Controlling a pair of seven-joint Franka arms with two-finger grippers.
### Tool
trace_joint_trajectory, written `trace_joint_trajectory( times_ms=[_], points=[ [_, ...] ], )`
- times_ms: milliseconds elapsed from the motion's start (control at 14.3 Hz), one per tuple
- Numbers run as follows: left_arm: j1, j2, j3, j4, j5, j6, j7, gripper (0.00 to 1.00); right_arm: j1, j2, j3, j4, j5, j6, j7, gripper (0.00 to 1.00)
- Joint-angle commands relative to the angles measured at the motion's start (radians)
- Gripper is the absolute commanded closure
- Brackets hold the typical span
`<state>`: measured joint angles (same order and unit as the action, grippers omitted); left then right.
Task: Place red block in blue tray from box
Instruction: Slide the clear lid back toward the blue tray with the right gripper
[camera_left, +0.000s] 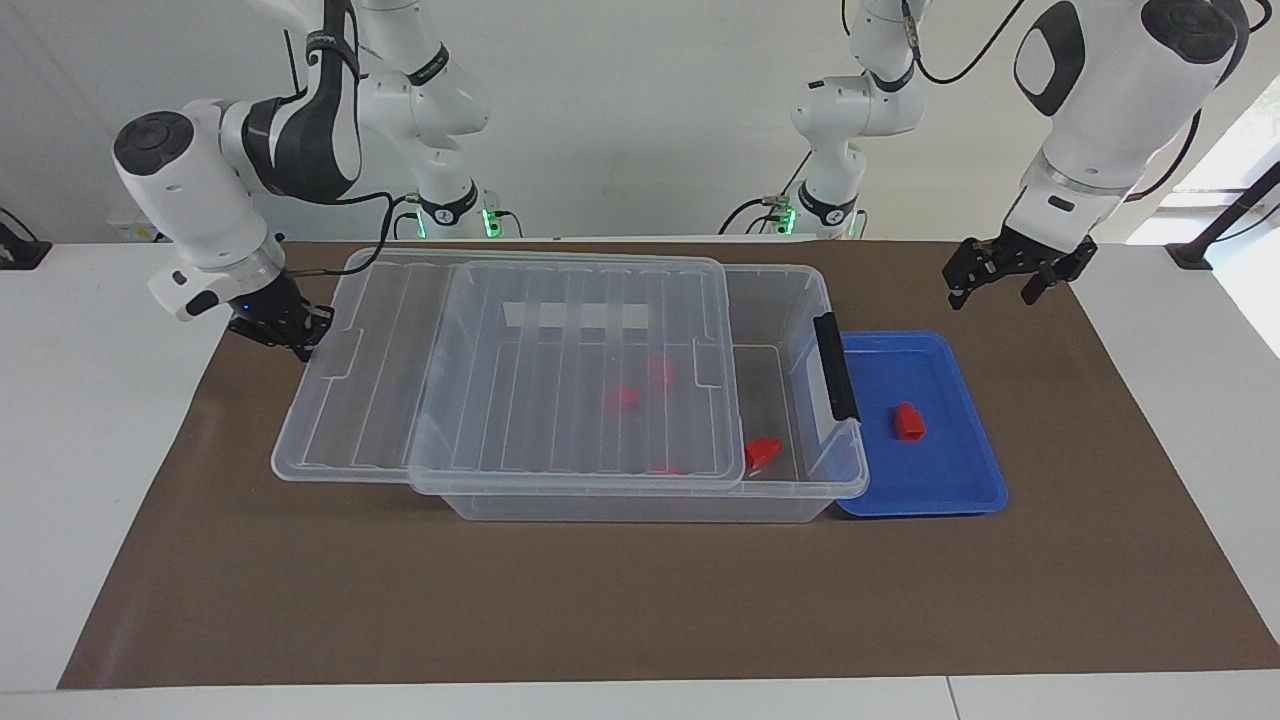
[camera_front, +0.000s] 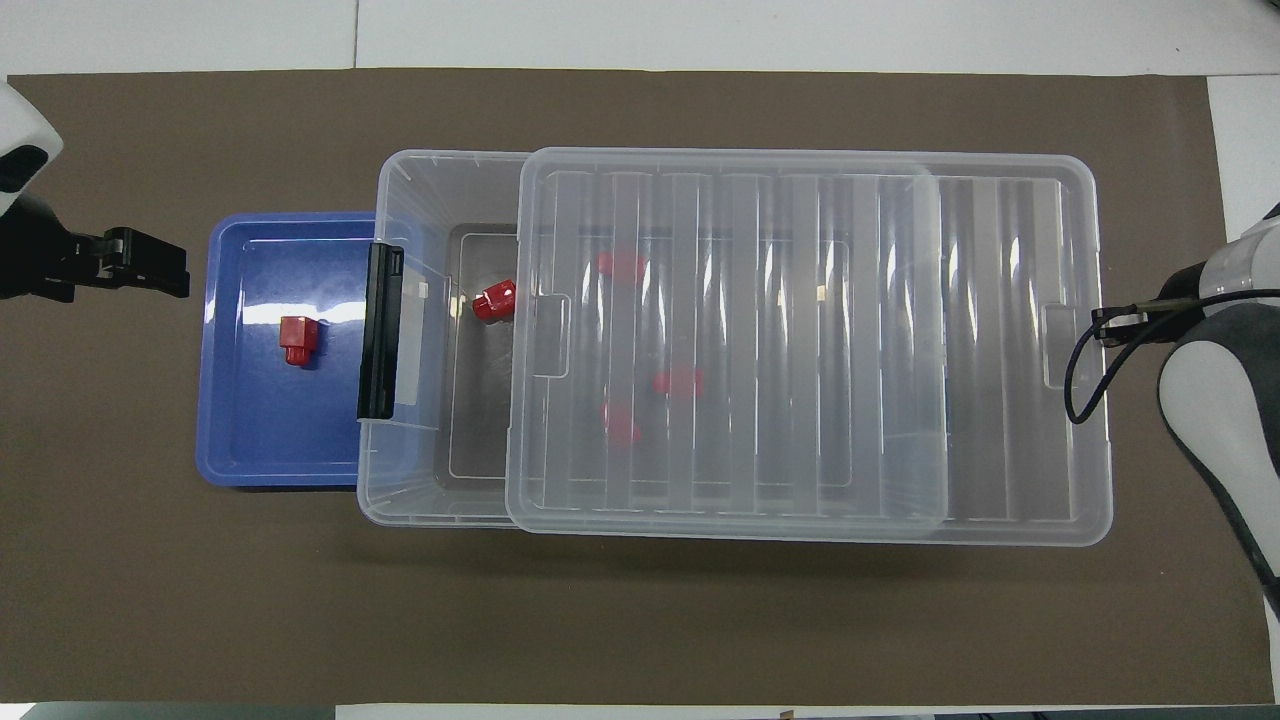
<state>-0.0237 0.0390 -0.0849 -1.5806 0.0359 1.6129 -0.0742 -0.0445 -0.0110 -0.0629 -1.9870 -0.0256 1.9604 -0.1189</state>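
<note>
One red block (camera_left: 908, 421) (camera_front: 297, 340) lies in the blue tray (camera_left: 950, 475) (camera_front: 260, 440), which sits against the latch end of the box (camera_left: 640, 506) (camera_front: 400, 500). Another red block (camera_left: 762, 452) (camera_front: 495, 300) lies on the box's uncovered floor. More red blocks (camera_left: 622, 396) (camera_front: 678, 381) show through the clear lid (camera_left: 520, 370) (camera_front: 800, 350), which covers most of the box and overhangs its other end. My right gripper (camera_left: 303, 343) is shut and pressed against the lid's overhanging end. My left gripper (camera_left: 992, 296) (camera_front: 170, 270) waits open and holds nothing, over the mat beside the tray.
A brown mat (camera_left: 640, 600) covers the table under everything. The black latch (camera_left: 836, 366) stands on the box's end wall next to the tray. White table surface borders the mat at both ends.
</note>
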Motion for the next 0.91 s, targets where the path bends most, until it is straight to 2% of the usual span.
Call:
trace_joint_trajectory(
  times_ms=[0, 490, 840],
  points=[
    [-0.001, -0.027, 0.002, -0.030, 0.015, -0.002, -0.010, 0.00, 0.003, -0.023, 0.003, -0.045, 0.022, 0.040, 0.025, 1.00],
    [-0.001, -0.027, 0.002, -0.030, 0.015, -0.002, -0.010, 0.00, 0.077, -0.026, 0.008, -0.053, 0.038, 0.043, 0.105, 1.00],
    [-0.001, -0.027, 0.001, -0.030, 0.015, -0.002, -0.010, 0.00, 0.083, -0.023, 0.011, -0.081, 0.041, 0.083, 0.125, 1.00]
  ],
)
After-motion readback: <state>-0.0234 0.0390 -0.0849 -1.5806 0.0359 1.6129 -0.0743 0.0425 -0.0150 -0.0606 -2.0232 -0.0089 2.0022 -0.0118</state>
